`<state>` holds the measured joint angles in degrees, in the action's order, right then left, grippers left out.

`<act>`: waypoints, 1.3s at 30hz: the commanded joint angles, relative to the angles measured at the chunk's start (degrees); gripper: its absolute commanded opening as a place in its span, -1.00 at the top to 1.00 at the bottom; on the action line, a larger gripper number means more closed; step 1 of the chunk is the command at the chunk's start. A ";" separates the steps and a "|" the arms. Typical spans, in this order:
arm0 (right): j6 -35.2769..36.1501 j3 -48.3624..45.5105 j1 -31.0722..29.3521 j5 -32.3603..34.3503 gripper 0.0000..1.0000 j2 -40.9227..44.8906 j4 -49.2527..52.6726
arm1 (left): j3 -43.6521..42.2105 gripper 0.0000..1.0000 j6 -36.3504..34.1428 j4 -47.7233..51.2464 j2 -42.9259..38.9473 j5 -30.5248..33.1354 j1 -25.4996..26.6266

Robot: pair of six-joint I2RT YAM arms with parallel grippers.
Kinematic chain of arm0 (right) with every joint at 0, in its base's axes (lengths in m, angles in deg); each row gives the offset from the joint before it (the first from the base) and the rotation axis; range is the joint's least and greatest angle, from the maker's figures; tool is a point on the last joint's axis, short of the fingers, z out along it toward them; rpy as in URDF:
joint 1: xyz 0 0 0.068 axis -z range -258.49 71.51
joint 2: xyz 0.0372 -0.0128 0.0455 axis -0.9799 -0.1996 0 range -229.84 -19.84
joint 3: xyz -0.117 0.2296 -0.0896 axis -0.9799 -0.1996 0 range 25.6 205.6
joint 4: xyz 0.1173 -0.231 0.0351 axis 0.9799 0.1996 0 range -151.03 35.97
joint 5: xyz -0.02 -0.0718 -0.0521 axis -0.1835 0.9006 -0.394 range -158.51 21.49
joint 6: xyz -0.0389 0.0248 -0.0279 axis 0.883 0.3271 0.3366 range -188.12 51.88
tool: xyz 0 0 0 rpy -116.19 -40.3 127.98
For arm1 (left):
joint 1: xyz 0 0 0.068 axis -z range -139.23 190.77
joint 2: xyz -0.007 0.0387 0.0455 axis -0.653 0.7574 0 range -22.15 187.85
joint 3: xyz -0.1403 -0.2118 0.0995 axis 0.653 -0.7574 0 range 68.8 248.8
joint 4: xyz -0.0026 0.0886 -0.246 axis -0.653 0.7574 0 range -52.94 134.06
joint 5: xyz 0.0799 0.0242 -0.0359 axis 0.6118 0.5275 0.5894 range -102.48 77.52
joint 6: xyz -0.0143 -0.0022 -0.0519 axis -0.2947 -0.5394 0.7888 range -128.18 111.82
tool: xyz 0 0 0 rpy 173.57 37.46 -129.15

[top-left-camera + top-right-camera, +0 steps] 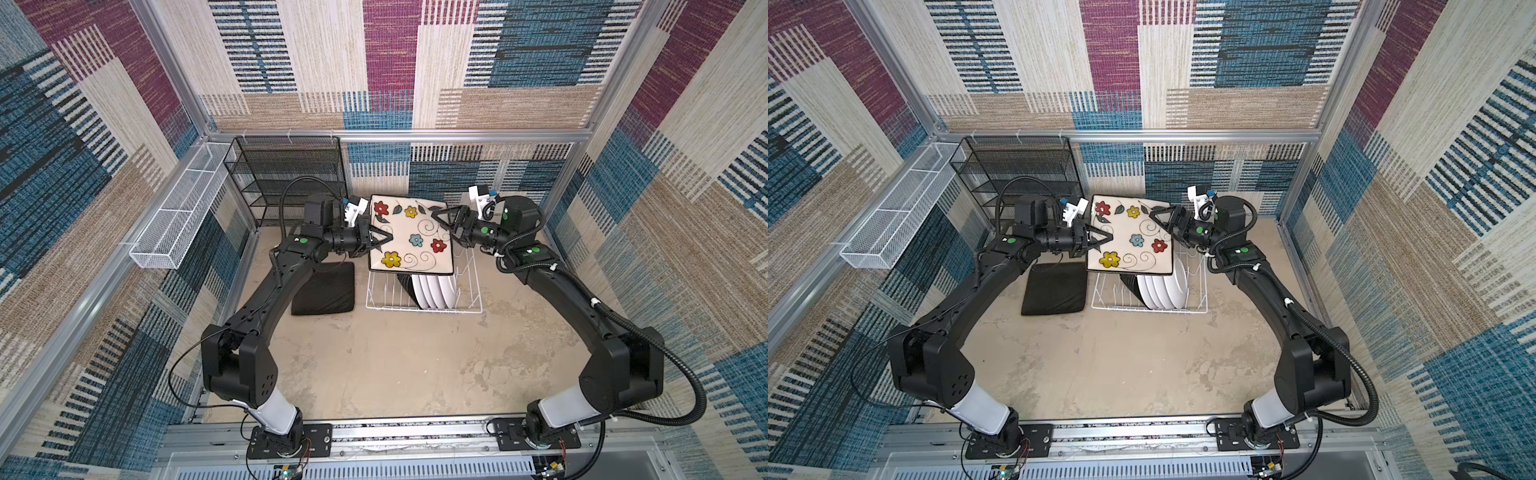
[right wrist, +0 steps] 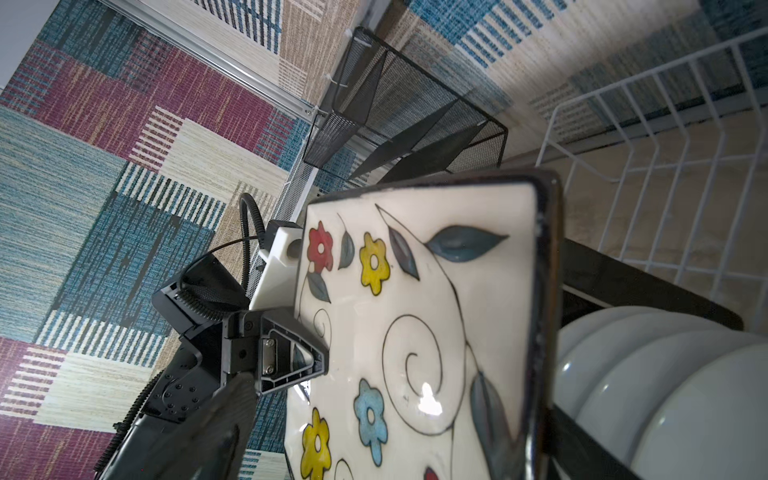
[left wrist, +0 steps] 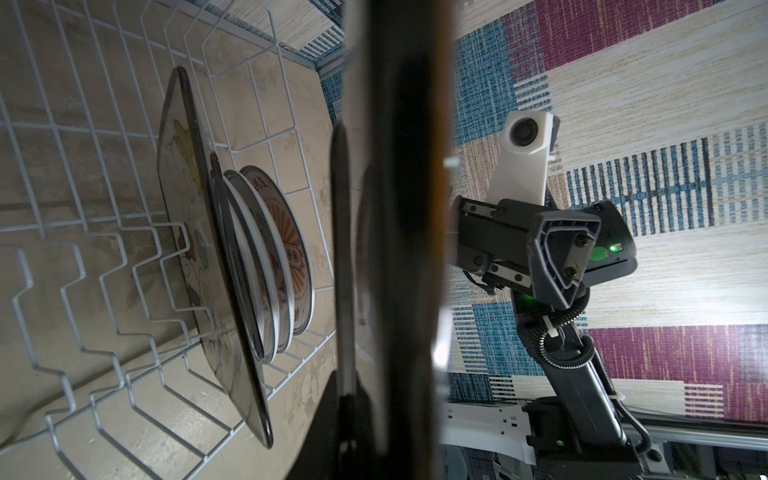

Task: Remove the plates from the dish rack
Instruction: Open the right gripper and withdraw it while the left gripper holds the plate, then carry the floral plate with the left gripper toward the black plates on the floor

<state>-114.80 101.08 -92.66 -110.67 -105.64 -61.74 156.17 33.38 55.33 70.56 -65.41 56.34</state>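
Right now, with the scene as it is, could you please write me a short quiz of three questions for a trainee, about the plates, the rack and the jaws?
1. True or false: the flowered square plate rests inside the dish rack.
2. Which jaws are clamped on that plate? A. the left jaws B. the right jaws C. both
3. What shape are the white plates standing in the rack?

Key
1. False: it is held in the air above the rack.
2. A: the right jaws stand open at the plate's opposite edge.
3. Round.
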 commanded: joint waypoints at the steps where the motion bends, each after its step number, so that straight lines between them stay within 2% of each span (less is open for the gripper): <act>1: 6.74 1.21 0.02 3.05 -1.00 2.01 0.67 | 2.19 1.00 -3.72 -0.91 -1.37 -1.06 -0.37; 7: 16.49 4.41 -0.06 5.94 -0.99 3.99 6.42 | 7.62 1.00 -10.72 9.18 -3.30 2.16 -0.56; 16: 26.19 -5.36 -0.83 7.78 -1.00 14.39 -6.30 | 16.76 1.00 -20.99 26.23 -6.11 11.12 -1.78; 22: 38.85 -8.12 -6.10 12.09 -1.00 17.77 -4.11 | 23.22 1.00 -27.08 37.34 -6.92 19.07 -3.11; 27: 44.55 -7.15 -9.47 14.50 -1.00 16.89 1.71 | 25.54 1.00 -29.28 42.29 -7.55 23.47 -5.46; 33: 49.95 -8.18 -12.82 16.49 -1.00 16.90 3.93 | 26.08 1.00 -32.21 46.38 -8.81 28.82 -8.43; 39: 55.07 -7.91 -15.32 19.20 -1.00 15.35 7.87 | 23.59 1.00 -34.61 48.70 -9.76 33.80 -10.68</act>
<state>-63.85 92.93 -107.37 -93.77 -89.75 -56.08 180.37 1.43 107.37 61.62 -32.84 46.37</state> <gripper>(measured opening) 0.998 0.155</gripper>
